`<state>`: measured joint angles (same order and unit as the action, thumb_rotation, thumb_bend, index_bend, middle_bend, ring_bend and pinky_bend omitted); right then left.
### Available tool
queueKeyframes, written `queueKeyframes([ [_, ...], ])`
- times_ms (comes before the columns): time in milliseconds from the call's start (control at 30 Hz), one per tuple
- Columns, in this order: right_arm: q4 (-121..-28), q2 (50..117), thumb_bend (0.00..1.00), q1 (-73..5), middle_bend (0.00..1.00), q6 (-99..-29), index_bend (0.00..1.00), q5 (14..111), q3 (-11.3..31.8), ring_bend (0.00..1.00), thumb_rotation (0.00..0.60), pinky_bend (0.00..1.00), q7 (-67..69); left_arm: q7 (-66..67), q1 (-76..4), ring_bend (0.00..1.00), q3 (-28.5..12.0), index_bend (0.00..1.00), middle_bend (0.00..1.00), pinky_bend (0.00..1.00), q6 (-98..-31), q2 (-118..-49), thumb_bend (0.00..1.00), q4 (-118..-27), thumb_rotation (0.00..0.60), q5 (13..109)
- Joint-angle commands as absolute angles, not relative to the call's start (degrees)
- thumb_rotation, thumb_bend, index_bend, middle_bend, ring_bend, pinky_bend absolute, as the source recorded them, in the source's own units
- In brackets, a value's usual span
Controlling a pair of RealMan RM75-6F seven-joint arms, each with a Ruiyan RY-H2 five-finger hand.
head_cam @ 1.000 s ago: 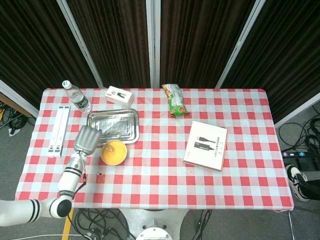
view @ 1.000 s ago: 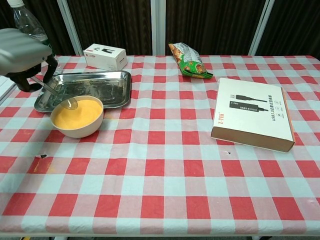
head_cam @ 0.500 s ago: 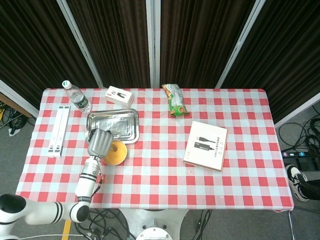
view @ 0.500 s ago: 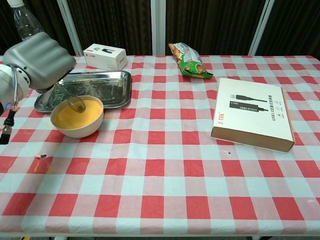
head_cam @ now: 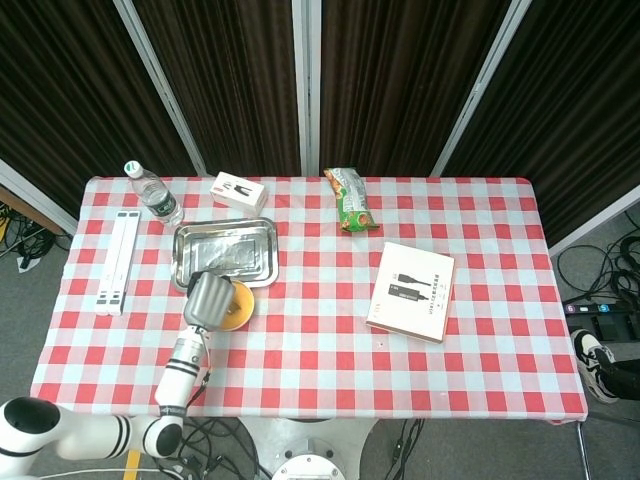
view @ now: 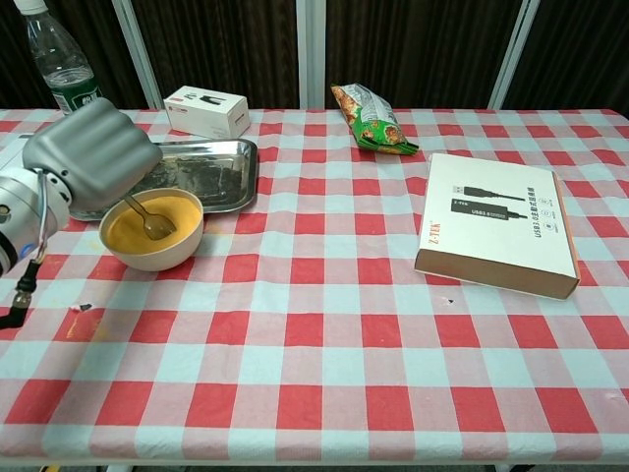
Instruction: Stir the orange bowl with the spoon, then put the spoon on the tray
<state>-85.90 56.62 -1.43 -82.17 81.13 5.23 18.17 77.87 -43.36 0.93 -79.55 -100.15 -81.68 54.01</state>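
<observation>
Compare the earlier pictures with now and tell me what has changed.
The left hand, holding the spoon, moved from just left of the orange bowl rightward over it; the spoon's tip went from the bowl's near-left rim into its middle. The tray, bottle, white box, snack bag and flat box stayed put.

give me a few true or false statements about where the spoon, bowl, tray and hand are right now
1. The left hand holds the spoon. True.
2. The spoon lies flat on the tray. False: its tip is down in the orange bowl.
3. The orange bowl sits inside the tray. False: it stands on the tablecloth just in front of the tray.
4. A water bottle stands behind the tray near the table's left edge. True.
5. The right hand rests on the brown box. False: no right hand shows in either view.
</observation>
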Motion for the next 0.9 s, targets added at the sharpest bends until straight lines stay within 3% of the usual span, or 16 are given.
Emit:
queueKeyframes([
  [33, -86.0, 56.6, 0.17, -1.4, 0.22, -82.2, 0.09, 81.2, 5.2, 0.0, 0.6, 0.13, 18.1, 75.6, -42.8, 0.93, 0.1, 0.7, 1.0, 0.95, -78.4, -99.2, 0.45, -82.7, 0.6, 54.3],
  [333, -86.5, 56.5, 0.17, -1.4, 0.22, -82.2, 0.09, 81.2, 5.2, 0.0, 0.6, 0.13, 17.5, 69.3, -42.6, 0.93, -2.3, 0.71, 1.0, 0.94, -70.9, -93.4, 0.45, -88.9, 0.6, 50.4],
  [900, -86.9, 56.5, 0.17, -1.4, 0.22, -82.2, 0.09, 81.1, 5.2, 0.0, 0.6, 0.13, 17.1, 63.2, -44.6, 0.93, -6.8, 0.71, 1.0, 0.94, -64.6, -84.6, 0.45, -96.1, 0.6, 40.7],
])
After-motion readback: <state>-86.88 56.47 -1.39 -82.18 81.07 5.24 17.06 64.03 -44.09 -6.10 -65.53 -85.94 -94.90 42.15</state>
